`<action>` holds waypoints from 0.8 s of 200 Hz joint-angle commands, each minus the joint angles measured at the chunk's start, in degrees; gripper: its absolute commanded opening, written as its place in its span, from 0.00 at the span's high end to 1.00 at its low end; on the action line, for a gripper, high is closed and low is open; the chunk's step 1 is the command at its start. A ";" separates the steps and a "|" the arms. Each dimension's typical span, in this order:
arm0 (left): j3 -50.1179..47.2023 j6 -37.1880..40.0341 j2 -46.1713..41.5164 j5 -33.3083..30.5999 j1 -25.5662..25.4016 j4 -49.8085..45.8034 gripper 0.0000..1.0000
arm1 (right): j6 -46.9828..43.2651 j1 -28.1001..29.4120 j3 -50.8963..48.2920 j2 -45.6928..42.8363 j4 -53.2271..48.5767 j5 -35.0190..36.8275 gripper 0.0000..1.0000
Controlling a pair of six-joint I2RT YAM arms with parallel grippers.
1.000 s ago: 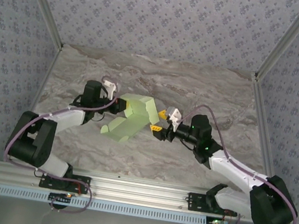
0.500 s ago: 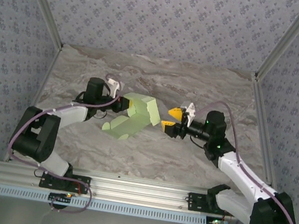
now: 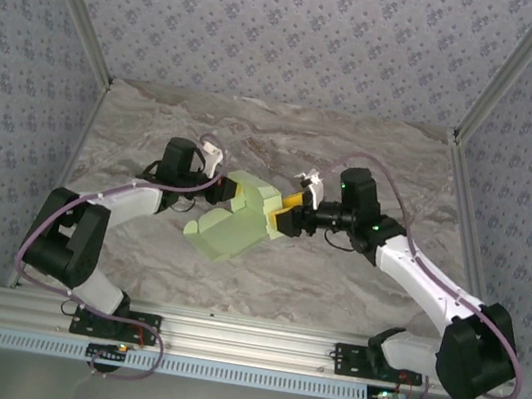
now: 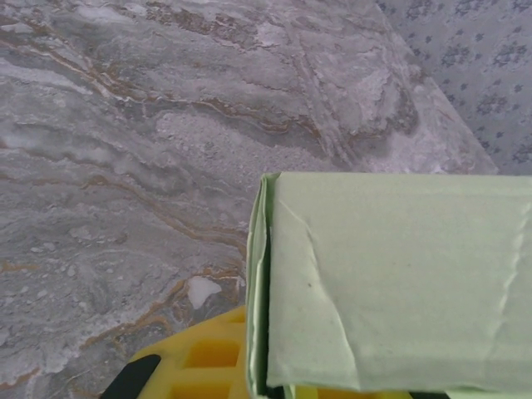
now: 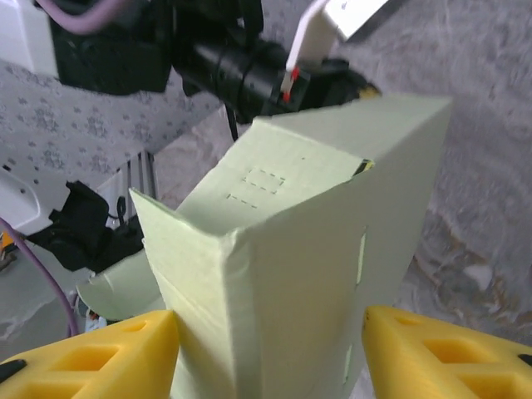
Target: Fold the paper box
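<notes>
Paper box [image 3: 239, 221] flanked by both arms.
The marble table [image 3: 354, 284] is seen beneath the box. The left fingers [image 4: 208, 366] are clamped on its left end. The right fingers [image 5: 91, 357] are spread astride its right end, and whether they grip it cannot be told.

Box [image 3: 238, 223]: matt, thin creased card. Table [image 3: 374, 156]: smooth marble-look surface, slight sheen. Fingers [image 5: 91, 357]: matt yellow plastic. Rail [image 3: 253, 344] at 6 o'clock: brushed metal.
</notes>
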 commanded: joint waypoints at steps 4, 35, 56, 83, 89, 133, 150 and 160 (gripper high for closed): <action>2.39 1.16 -0.06 1.79 -0.86 -1.54 1.00 | 3.49 1.18 3.28 1.77 -2.56 7.09 0.43; 2.35 0.54 -0.41 1.03 -0.95 -1.16 1.00 | 3.43 2.41 4.40 3.49 -4.69 11.32 0.48; 2.38 0.58 -0.60 0.40 -1.02 -1.74 1.00 | 4.80 3.66 3.26 3.47 -2.55 14.64 0.48; 1.38 1.41 -0.60 -1.82 -1.30 -1.11 1.00 | 5.36 5.30 3.51 3.74 -1.34 16.18 0.46; 1.31 1.34 -0.60 -2.34 -1.30 -1.20 1.00 | 5.51 5.72 3.42 3.69 -1.04 17.33 0.46; -0.45 -0.08 -0.80 -9.52 -1.61 0.78 1.00 | 5.72 8.47 0.69 3.75 3.62 25.74 0.40; -1.09 -0.22 -0.56 -11.55 -1.58 1.77 1.00 | 6.74 7.60 0.39 4.58 3.11 28.65 0.39; -2.22 -0.68 -0.68 -12.65 -1.57 3.87 1.00 | 7.19 6.83 -0.05 5.59 3.82 29.00 0.40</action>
